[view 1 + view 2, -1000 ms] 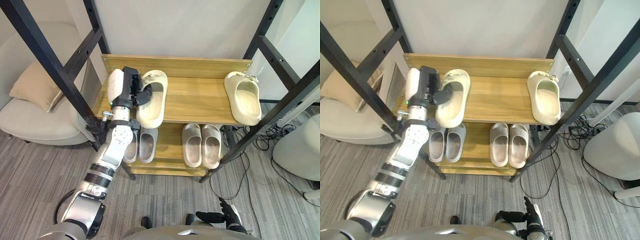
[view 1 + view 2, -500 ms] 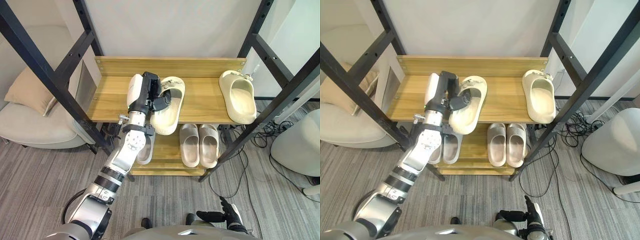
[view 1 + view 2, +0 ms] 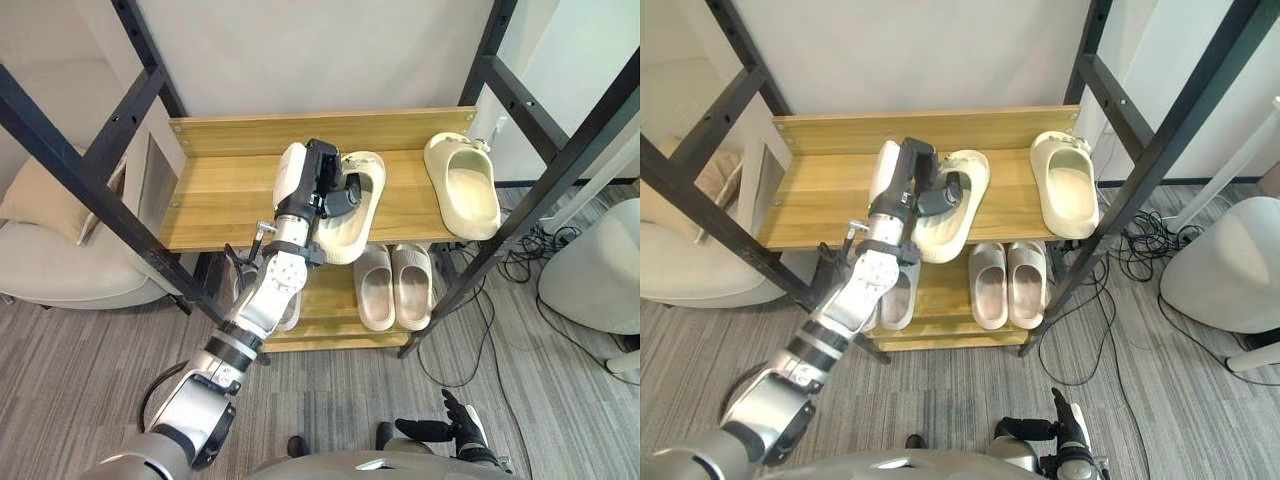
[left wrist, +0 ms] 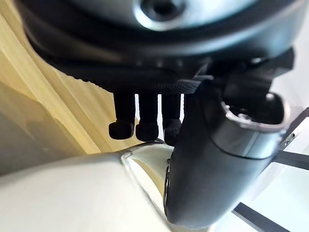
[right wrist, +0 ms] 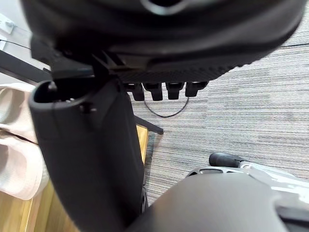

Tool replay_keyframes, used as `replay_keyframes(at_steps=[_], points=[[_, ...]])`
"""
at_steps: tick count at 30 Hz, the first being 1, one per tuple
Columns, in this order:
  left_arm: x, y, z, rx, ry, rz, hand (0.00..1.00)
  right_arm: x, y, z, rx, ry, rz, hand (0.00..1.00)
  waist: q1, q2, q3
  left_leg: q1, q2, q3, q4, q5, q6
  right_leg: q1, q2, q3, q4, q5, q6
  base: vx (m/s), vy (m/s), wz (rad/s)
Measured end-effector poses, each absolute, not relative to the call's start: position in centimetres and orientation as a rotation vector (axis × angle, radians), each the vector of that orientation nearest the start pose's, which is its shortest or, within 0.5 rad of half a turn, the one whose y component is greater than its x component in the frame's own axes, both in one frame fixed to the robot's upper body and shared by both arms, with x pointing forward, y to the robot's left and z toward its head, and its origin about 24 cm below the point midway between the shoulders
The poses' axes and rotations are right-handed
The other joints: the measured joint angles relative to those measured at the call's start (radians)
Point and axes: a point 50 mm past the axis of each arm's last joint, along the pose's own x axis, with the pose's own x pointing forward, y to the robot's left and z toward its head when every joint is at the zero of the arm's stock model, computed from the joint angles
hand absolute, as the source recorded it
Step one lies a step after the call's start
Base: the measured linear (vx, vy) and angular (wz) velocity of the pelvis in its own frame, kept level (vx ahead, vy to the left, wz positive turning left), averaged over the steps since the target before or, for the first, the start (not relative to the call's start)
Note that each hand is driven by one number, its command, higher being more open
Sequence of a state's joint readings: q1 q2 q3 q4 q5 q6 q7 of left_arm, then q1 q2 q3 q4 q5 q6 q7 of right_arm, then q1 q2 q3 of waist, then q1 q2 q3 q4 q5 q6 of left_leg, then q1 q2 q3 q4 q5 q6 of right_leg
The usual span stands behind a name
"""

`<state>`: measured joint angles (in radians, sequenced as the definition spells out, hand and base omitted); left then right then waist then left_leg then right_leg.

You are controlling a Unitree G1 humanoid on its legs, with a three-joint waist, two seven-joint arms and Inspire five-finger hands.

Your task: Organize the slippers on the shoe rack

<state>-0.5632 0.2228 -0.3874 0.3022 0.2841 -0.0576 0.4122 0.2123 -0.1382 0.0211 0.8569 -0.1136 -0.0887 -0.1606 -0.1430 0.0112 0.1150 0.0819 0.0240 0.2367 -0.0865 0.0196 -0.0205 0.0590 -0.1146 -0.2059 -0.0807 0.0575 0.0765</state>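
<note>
My left hand is shut on a cream slipper and holds it over the middle of the shoe rack's wooden top shelf. In the left wrist view the fingers hook over the slipper's rim with the thumb on the other side. A matching cream slipper lies at the shelf's right end, a short gap from the held one. A grey pair stands on the lower shelf. Low by my body, the right hand hangs open.
Another grey pair sits on the lower shelf's left, partly behind my arm. Black metal frame bars cross both sides of the rack. An armchair with a beige cushion stands left; a white rounded object and floor cables are right.
My left hand has carried the cream slipper rightward along the top shelf, from its left end to the middle, nearer the other cream slipper. The camera view has shifted as well.
</note>
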Motion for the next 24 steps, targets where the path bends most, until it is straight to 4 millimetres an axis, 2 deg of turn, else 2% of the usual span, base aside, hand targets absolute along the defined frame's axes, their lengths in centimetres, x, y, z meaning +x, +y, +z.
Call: replay_keyframes(at_steps=[4,5,11,24], points=[[34.1,8.9,13.5,0.584,-0.458,0.009,0.00,9.1,-20.9,-14.5,-0.299,0.951,-0.163,1.00,-0.014,0.001,0.001,-0.008,0.003,0.011,0.000,-0.002,-0.003,-0.011,0.007,0.012,-0.003,0.005,-0.003,-0.01,-0.010,-0.09],[34.4,9.0,13.6,0.590,-0.454,0.021,1.00,9.2,-20.9,-14.5,-0.299,0.947,-0.163,1.00,-0.017,0.002,0.001,-0.007,0.005,0.017,0.000,-0.003,-0.005,-0.013,0.009,0.017,-0.003,0.005,-0.004,-0.01,-0.008,-0.13],[35.1,9.4,14.0,0.601,-0.444,0.065,1.00,9.3,-20.9,-14.3,-0.288,0.935,-0.180,1.00,-0.034,0.014,0.008,-0.008,0.008,0.029,0.000,-0.004,-0.006,-0.020,0.012,0.028,-0.003,0.009,-0.008,-0.03,-0.010,-0.07],[35.9,10.4,14.7,0.569,-0.433,0.144,1.00,9.1,-20.9,-14.3,-0.269,0.931,-0.200,1.00,-0.035,0.016,0.010,-0.024,0.010,0.032,0.000,-0.004,-0.006,-0.038,0.011,0.032,-0.003,0.013,-0.006,-0.02,-0.003,-0.01]])
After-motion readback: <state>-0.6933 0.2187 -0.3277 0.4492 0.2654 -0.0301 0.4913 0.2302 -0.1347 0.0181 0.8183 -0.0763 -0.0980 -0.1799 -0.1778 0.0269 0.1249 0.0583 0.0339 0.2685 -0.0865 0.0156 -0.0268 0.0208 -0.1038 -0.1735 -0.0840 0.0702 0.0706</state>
